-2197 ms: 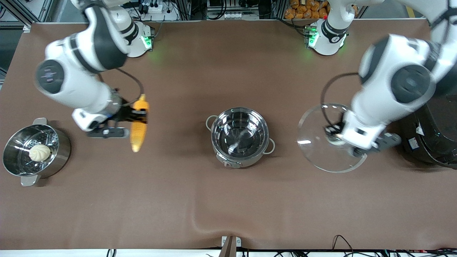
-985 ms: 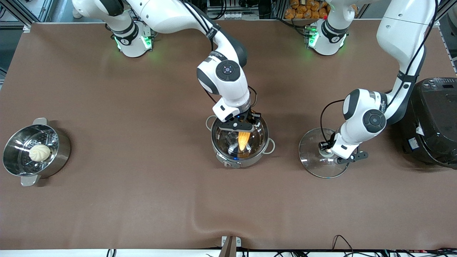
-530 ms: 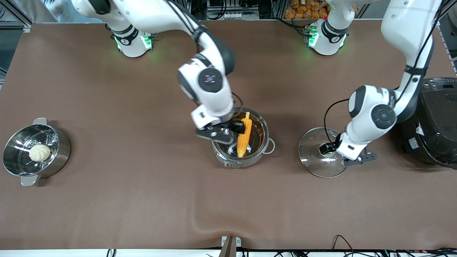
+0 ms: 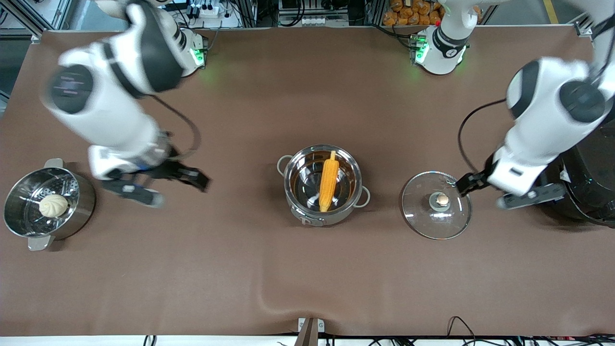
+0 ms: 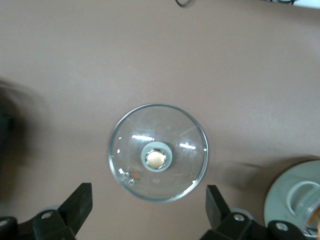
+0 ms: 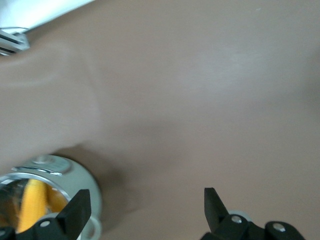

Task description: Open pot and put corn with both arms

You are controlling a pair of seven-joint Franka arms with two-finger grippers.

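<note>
The shiny steel pot point(image 4: 307, 211) stands open at the table's middle. The yellow-orange corn point(image 4: 328, 180) lies inside it, pale tip away from the front camera. The glass lid point(image 4: 423, 218) with its copper knob point(image 4: 442, 198) lies flat on the table beside the pot, toward the left arm's end. My left gripper point(image 4: 499, 191) is open and empty, over the table between lid and cooker. In the left wrist view the lid point(image 5: 175, 175) lies past my open gripper point(image 5: 148, 207). My right gripper point(image 4: 163, 185) is open and empty, between the two pots. The right wrist view shows gripper point(image 6: 146, 210), pot point(image 6: 75, 175) and corn point(image 6: 31, 202).
A steel pot with a perforated insert point(image 4: 77, 211) holds a white bun point(image 4: 53, 205) at the right arm's end. A large black cooker point(image 4: 584, 168) stands at the left arm's end, close to my left hand. The pot's rim also shows in the left wrist view point(image 5: 300, 200).
My right gripper let go of the corn in the pot and swung away toward the right arm's end. My left gripper let go of the lid's knob and drew back toward the cooker.
</note>
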